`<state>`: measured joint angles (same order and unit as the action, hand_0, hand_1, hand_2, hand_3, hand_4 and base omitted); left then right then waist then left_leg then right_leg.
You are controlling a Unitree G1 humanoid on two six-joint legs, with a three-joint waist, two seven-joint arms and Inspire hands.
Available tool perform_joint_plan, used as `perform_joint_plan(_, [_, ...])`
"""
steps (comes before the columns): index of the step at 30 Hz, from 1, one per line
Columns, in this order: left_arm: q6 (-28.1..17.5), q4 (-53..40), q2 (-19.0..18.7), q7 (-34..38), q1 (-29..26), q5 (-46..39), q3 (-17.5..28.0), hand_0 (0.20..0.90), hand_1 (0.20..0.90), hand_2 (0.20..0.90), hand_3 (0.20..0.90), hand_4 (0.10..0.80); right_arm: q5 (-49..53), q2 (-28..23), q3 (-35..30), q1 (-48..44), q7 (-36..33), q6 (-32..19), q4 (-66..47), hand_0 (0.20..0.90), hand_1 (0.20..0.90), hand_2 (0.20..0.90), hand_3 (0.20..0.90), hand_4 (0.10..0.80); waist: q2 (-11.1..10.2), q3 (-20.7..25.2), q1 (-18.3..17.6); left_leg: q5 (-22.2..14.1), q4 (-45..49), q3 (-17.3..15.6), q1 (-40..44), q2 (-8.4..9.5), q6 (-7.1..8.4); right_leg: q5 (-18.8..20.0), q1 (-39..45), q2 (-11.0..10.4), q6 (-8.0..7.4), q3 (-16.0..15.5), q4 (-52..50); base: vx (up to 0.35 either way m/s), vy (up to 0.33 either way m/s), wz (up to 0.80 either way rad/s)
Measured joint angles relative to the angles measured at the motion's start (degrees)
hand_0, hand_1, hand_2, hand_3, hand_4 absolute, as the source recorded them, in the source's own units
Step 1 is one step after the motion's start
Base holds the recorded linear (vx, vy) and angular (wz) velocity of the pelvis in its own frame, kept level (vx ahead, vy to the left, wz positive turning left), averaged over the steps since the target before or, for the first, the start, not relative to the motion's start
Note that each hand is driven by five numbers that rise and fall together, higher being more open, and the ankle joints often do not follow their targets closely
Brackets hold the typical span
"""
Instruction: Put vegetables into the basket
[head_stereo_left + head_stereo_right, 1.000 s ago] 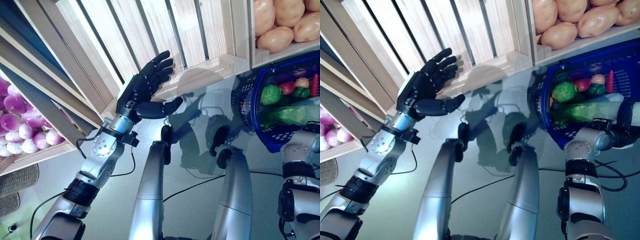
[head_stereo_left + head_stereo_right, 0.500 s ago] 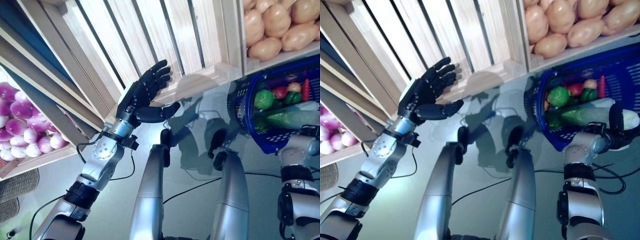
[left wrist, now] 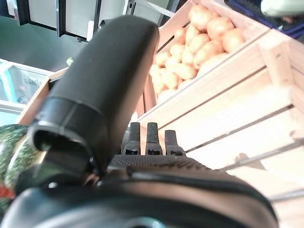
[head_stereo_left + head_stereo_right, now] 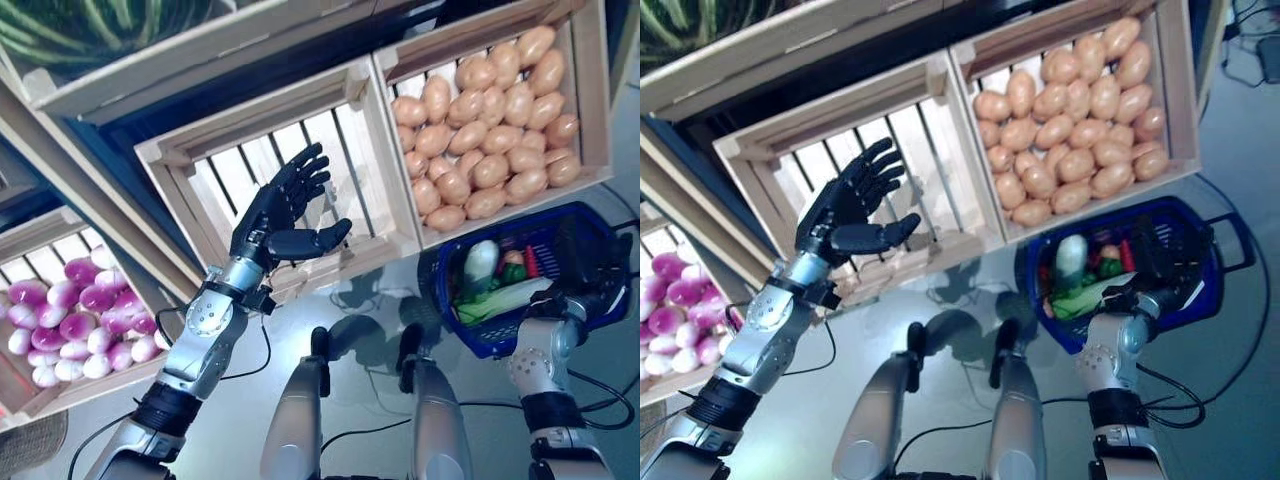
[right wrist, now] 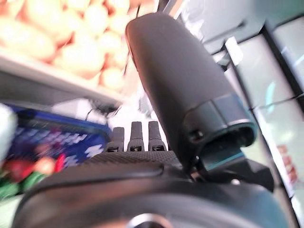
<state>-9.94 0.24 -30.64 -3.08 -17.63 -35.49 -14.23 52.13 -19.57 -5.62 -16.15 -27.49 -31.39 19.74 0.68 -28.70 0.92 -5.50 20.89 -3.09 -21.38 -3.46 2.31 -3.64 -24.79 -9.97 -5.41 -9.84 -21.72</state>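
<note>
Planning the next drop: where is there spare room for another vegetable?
The slatted wooden crate behind the open left hand is bare. The potato crate is packed; the blue plastic basket has room at its right end.

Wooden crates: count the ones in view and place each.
4, maybe more out of frame. An empty crate behind the left hand; a potato crate above the blue basket; an onion crate lower left; a watermelon crate upper left.
</note>
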Motion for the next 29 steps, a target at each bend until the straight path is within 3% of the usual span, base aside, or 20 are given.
perform_joint_plan(8, [4.8,2.59,5.76,0.0,6.35,-8.01,2.6,0.9,0.9,0.9,0.9,0.8,-11.98,3.51,4.37,6.27,1.77,5.9,-0.99,0.9,0.9,0.9,0.9,0.8,-1.41,3.3,-1.51,3.17,-13.15,-1.38,14.53,-1.15,0.62,2.99,13.43,2.42,-0.25,-0.54,12.19,0.109,0.044,-0.1])
perform_joint_plan(11, [5.91,5.88,7.83,-0.07,10.83,-7.94,2.65,0.9,0.9,0.9,0.9,0.8,-20.14,4.25,8.2,11.28,3.75,9.88,0.43,0.9,0.9,0.9,0.9,0.8,-1.75,9.12,-1.65,4.1,-17.85,-2.08,18.22,-1.58,0.76,4.18,16.84,3.28,-0.48,-0.5,17.13,0.0,0.072,-0.11])
perform_joint_plan(16, [6.37,17.34,9.33,-0.12,10.8,-5.12,-0.42,0.9,0.9,0.9,0.9,0.8,-23.86,4.07,15.54,12.57,10.16,15.61,11.63,0.9,0.9,0.9,0.9,0.8,-1.85,15.36,-1.83,4.53,-21.49,-2.13,22.74,-1.77,0.78,5.9,22.78,3.75,-1.0,-1.21,23.48,-0.029,0.043,0.02])
perform_joint_plan(20, [6.43,23.97,10.01,-0.54,11.19,-1.98,-1.37,0.9,0.9,0.9,0.9,0.8,-28.42,4.25,19.84,13.69,16.39,20.16,20.89,0.9,0.9,0.9,0.9,0.8,-1.67,17.28,-1.49,5.14,-23.41,-1.91,25.25,-1.68,0.79,7.08,26.19,3.88,-1.15,-1.73,26.81,-0.015,0.021,0.08])
perform_joint_plan(25, [7.14,35.28,11.06,-2.57,11.36,3.0,-1.31,0.9,0.9,0.9,0.9,0.8,-34.29,4.12,21.57,14.49,22.33,23.84,32.9,0.9,0.9,0.9,0.9,0.8,-0.85,19.95,-1.35,5.72,-24.69,-2.06,26.62,-1.77,0.78,7.07,26.9,3.93,-1.18,-1.8,26.89,0.045,0.02,0.0])
perform_joint_plan(29, [7.94,43.74,13.21,-2.56,13.22,9.2,-1.25,0.9,0.9,0.9,0.9,0.8,-34.75,4.31,21.66,16.27,23.08,27.2,37.59,0.9,0.9,0.9,0.9,0.8,-0.23,22.03,-1.64,6.2,-25.61,-2.14,27.39,-1.87,0.79,7.05,27.26,4.02,-1.18,-1.81,27.04,0.037,0.009,-0.02])
